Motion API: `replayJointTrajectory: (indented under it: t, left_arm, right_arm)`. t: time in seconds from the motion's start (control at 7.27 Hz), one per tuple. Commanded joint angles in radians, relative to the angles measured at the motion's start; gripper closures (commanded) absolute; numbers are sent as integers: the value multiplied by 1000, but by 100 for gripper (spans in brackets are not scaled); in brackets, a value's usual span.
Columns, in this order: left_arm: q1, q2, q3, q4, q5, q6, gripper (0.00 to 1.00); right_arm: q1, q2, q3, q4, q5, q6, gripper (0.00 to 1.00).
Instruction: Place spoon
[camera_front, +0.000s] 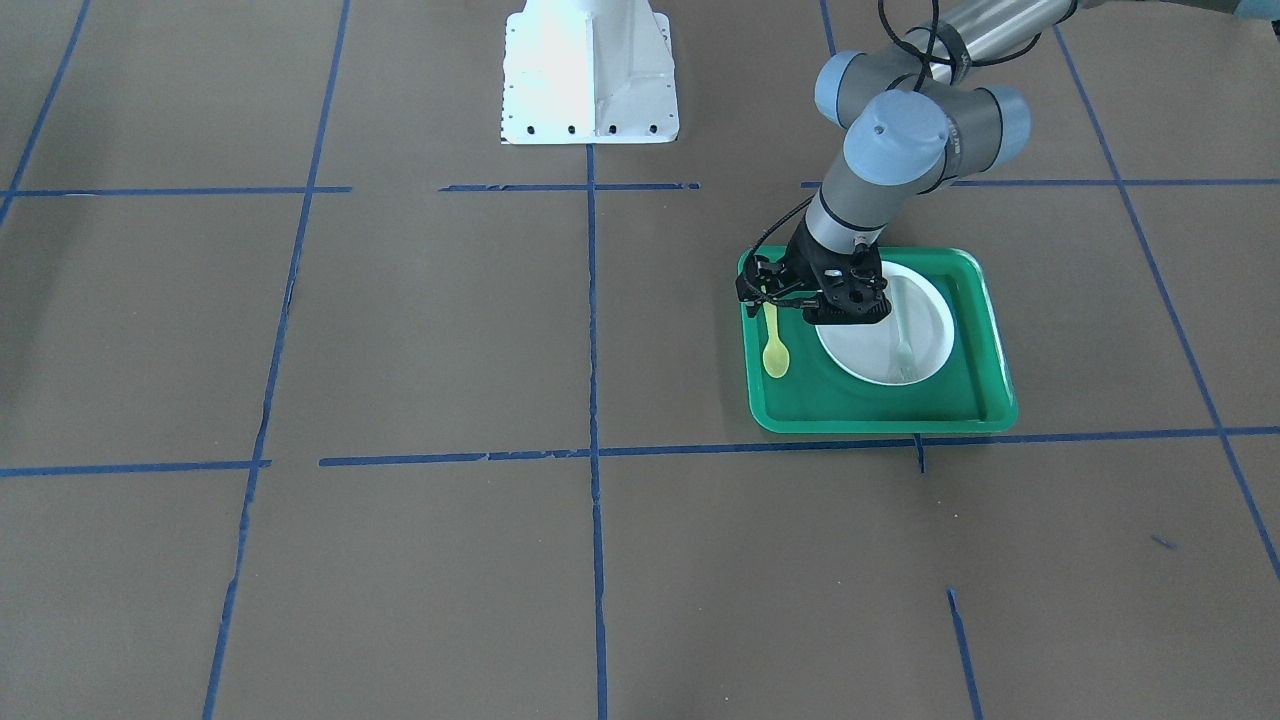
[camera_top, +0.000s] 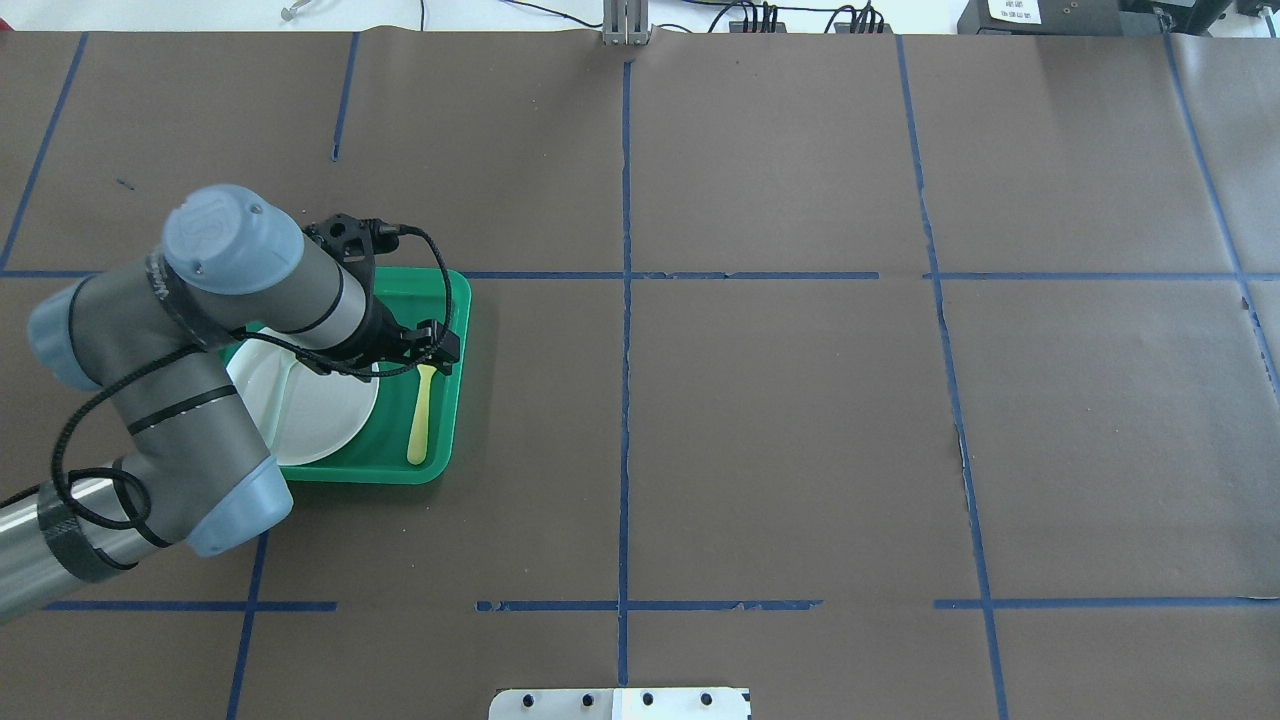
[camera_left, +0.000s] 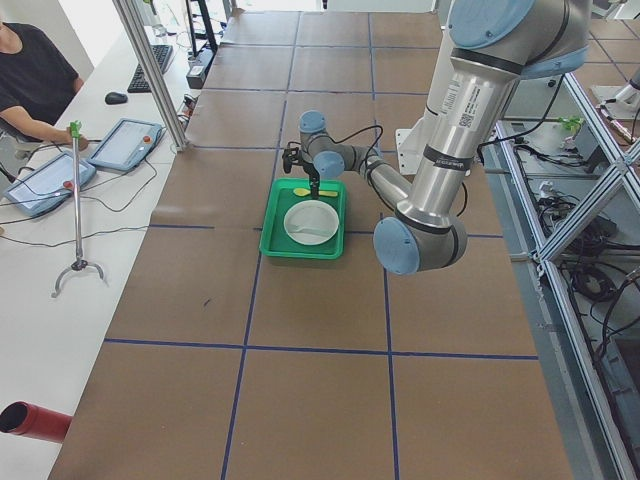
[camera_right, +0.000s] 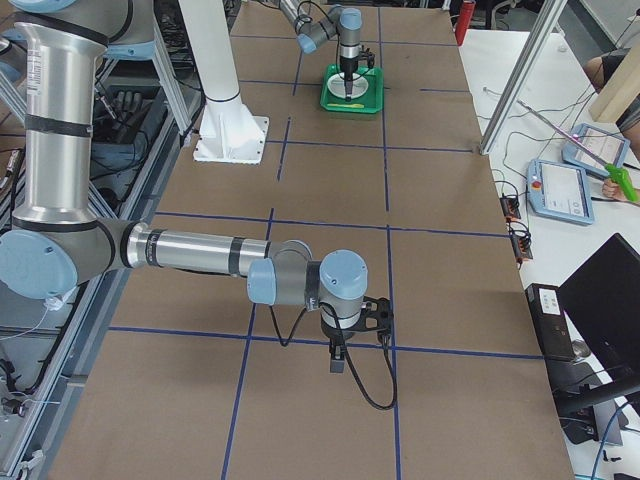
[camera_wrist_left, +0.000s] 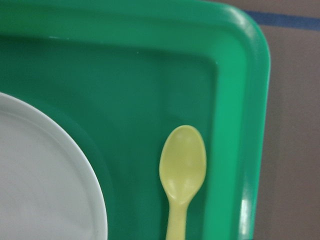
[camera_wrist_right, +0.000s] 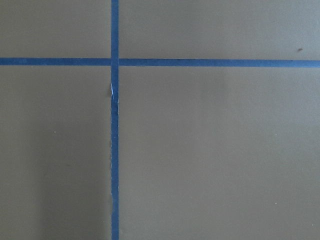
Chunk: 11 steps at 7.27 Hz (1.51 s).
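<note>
spoon (camera_front: 776, 352) lies flat in the green tray (camera_front: 880, 415), right of centre: placed, i judge. left gripper (camera_front: 770, 290) hangs over its handle; i cannot tell if it's open or clamped.

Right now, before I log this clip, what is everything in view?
tray: one, green, on the table on the robot's left side.
plate: one, white, in the tray.
fork: one, grey-translucent, lying on the plate.
spoon: one, pale yellow, flat on the tray floor between plate and rim, apart from the plate.
table: one, brown, with blue tape lines.
base mount: one, white, at the middle of the robot's edge of the table.
left gripper: one, black, over the spoon's handle end; cannot tell whether open or shut.
right gripper: one, black, above bare table far from the tray; cannot tell whether open or shut.
</note>
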Motion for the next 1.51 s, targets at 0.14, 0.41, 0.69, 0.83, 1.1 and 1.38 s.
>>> replayJointTrajectory:
  t: [0.14, 0.41, 0.69, 0.83, 1.1, 1.38]
  left_arm:
    - [-144, -14, -239, 271, -6, 88, 0]
    - [-296, -10, -280, 310, -22, 276, 0]
    - [-415, 73, -265, 310, -59, 597, 0]
    - [-521, 170, -260, 295, -141, 730, 0]
    - [-770, 275, -76, 273, -280, 1174, 0]
    - [-905, 314, 25, 287, -296, 1340, 0]
  right_arm:
    - [0, 0, 0, 0, 0, 0, 0]
    - [0, 0, 0, 0, 0, 0, 0]
    - [0, 0, 0, 0, 0, -1, 0]
    - [0, 0, 0, 0, 0, 0, 0]
    - [0, 0, 0, 0, 0, 0, 0]
    - [0, 0, 0, 0, 0, 0, 0]
